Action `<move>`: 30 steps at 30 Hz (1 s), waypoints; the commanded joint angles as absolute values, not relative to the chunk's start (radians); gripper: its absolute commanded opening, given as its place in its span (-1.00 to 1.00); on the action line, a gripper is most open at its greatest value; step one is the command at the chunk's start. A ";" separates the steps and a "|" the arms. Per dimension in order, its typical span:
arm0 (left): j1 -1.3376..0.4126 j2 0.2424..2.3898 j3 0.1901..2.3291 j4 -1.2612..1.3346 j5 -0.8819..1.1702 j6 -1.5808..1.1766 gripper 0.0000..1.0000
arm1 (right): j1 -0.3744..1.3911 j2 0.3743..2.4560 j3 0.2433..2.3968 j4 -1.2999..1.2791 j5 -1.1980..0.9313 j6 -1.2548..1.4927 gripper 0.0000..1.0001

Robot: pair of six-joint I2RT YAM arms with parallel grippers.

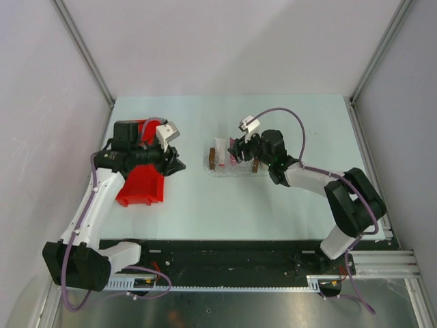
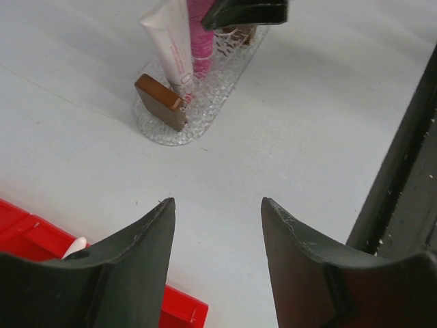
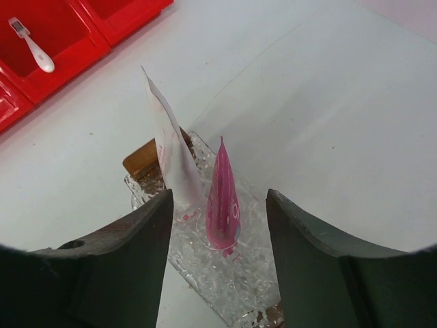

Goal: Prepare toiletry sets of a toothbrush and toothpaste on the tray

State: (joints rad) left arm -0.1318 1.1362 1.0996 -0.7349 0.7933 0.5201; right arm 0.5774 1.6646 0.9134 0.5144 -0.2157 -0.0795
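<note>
The white tube (image 3: 171, 160) and the magenta-pink tube (image 3: 223, 198) stand upright, side by side, in the clear tray (image 3: 205, 273). The white toothbrush (image 3: 31, 44) lies flat in a red bin (image 3: 126, 20) compartment.

A pale green worktop (image 1: 225, 205) lies under the fingers (image 2: 136, 266); beyond them plain white panels (image 1: 225, 41) rise in grey metal framing (image 1: 82, 48), evenly lit.

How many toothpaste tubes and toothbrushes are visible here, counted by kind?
Toothpaste tubes: 2 (white tube, pink tube, both on the tray)
Toothbrushes: 1 (toothbrush in the red bin)
Total: 3
</note>
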 commanded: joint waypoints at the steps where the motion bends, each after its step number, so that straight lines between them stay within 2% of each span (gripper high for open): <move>1: -0.130 1.163 1.094 -0.641 0.736 0.483 0.16 | 0.575 1.585 0.919 0.529 -0.192 -0.089 0.25; 11: -0.137 1.304 1.115 -0.430 0.557 0.341 0.16 | 0.563 1.438 0.920 0.424 -0.172 -0.113 0.27; 17: -0.138 1.371 1.141 -0.353 0.500 0.282 0.16 | 0.526 1.319 0.920 0.266 -0.153 -0.182 0.28; 30: -0.138 1.330 1.082 -0.272 0.476 0.235 0.16 | 0.453 1.266 0.913 0.028 -0.048 -0.425 0.29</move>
State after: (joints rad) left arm -0.1329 1.3819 1.0977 -0.3225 0.4950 0.2867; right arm 0.4606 1.2793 0.9134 0.0906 -0.1017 -0.3122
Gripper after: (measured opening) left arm 0.580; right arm 0.646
